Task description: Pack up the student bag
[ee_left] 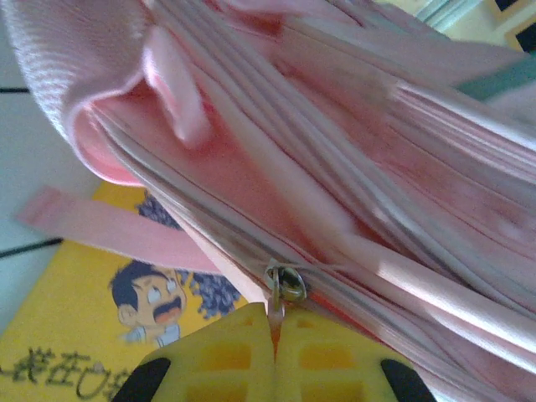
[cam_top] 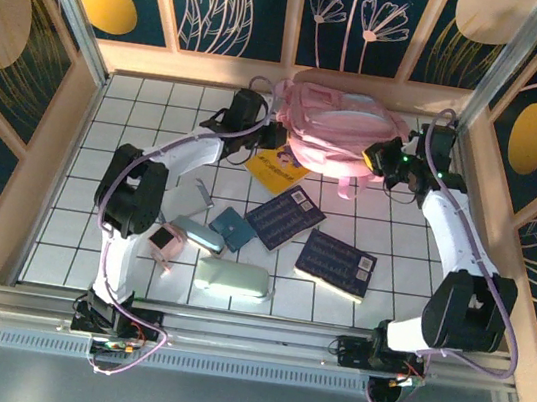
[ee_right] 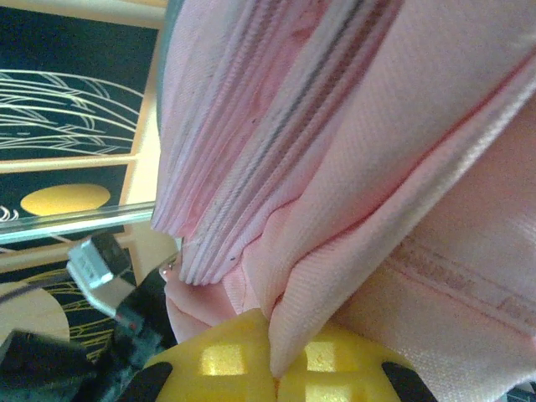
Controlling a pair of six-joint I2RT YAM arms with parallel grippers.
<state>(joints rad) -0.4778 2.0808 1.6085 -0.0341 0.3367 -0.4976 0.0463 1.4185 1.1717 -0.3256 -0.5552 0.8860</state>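
The pink student bag (cam_top: 332,128) lies at the back middle of the tiled table, straps trailing toward the front. My left gripper (cam_top: 260,119) is at its left side; in the left wrist view its yellow fingers (ee_left: 275,335) are shut on the metal zipper pull (ee_left: 285,285) of a pink zip seam. My right gripper (cam_top: 381,160) is at the bag's right side. The right wrist view has it (ee_right: 272,368) pinching a fold of the pink fabric (ee_right: 352,209).
A yellow comic book (cam_top: 275,169) lies partly under the bag. Two dark blue notebooks (cam_top: 284,216) (cam_top: 336,263), a teal book (cam_top: 233,227), a pale green case (cam_top: 231,277), a light blue case (cam_top: 198,234) and a pink item (cam_top: 164,239) lie toward the front.
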